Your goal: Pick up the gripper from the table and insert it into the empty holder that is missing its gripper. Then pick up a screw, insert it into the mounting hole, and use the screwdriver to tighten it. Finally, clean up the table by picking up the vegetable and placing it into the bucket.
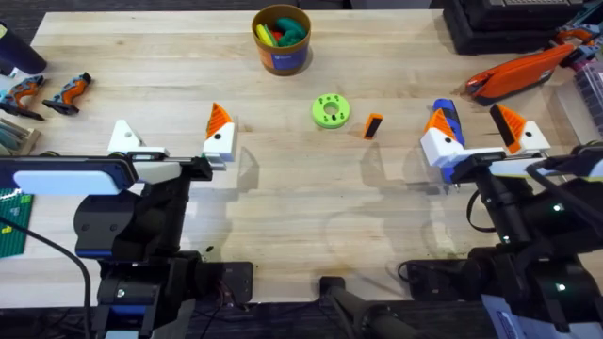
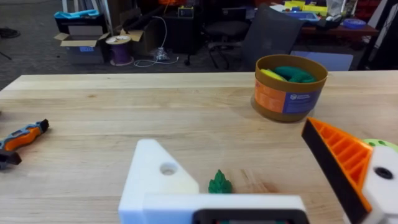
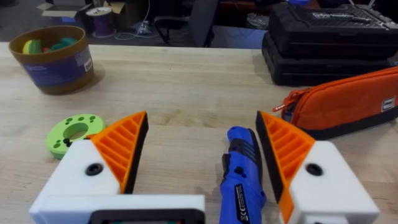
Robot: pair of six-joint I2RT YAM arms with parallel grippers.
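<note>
Nearest me both arms sit parked, left end effector spread wide with one bare holder, right end effector wide straddling the screwdriver, while the green ring lies mid-tabletop, bucket farthest.

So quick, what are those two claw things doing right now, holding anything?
Left gripper: open, holding nothing, one orange pad missing.
Right gripper: open, straddling the blue screwdriver, not gripping it.
</note>
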